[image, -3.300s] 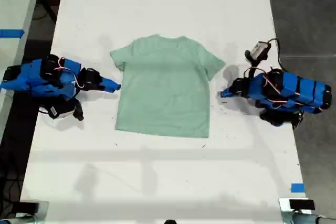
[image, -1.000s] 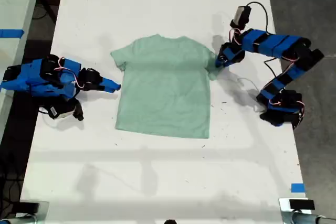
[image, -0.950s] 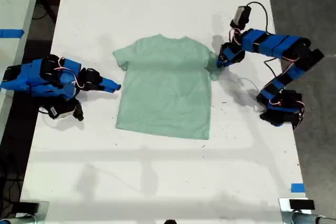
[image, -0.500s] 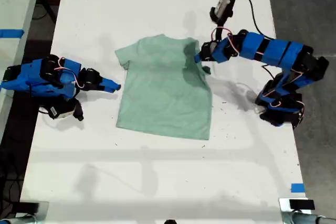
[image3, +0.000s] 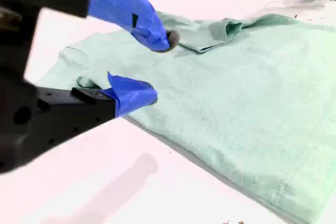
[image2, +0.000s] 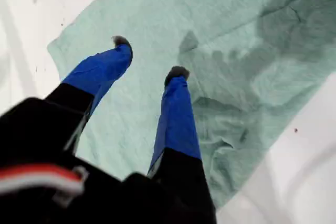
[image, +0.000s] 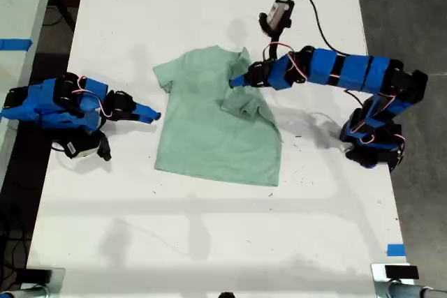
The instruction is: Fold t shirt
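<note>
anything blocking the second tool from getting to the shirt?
Nothing visible. My second tool sits open beside the t shirt at the exterior view's left, with only bare table between them. My first tool is open over the far, folded-in sleeve, out of that path.

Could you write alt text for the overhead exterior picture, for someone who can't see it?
A pale green t shirt lies on a white table, one sleeve folded inward under my first gripper. My second gripper rests beside the shirt's other side.

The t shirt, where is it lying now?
The t shirt lies mid-table in the exterior view, between both arms, its sleeve on that view's right folded inward.
</note>
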Controlling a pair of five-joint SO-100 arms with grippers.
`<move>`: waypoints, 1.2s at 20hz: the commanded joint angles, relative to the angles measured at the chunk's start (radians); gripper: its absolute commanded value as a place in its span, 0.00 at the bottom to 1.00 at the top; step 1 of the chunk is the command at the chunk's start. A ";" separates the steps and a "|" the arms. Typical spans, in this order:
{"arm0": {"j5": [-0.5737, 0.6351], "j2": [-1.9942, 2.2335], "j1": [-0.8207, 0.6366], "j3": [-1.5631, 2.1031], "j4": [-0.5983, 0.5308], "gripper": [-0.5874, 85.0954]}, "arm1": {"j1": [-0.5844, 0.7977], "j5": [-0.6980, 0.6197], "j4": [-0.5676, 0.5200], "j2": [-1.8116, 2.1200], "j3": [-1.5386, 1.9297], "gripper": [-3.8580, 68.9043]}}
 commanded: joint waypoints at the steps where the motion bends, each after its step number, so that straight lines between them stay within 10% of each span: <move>1: -0.017 0.008 0.018 0.006 0.003 0.16 | 0.086 -0.017 0.124 0.238 0.032 0.05; 11: -0.017 0.008 0.018 0.006 0.003 0.16 | 0.055 0.155 0.430 1.611 1.039 0.05; 24: -0.017 0.008 0.017 0.006 0.003 0.16 | 0.075 0.232 0.456 1.635 1.295 0.06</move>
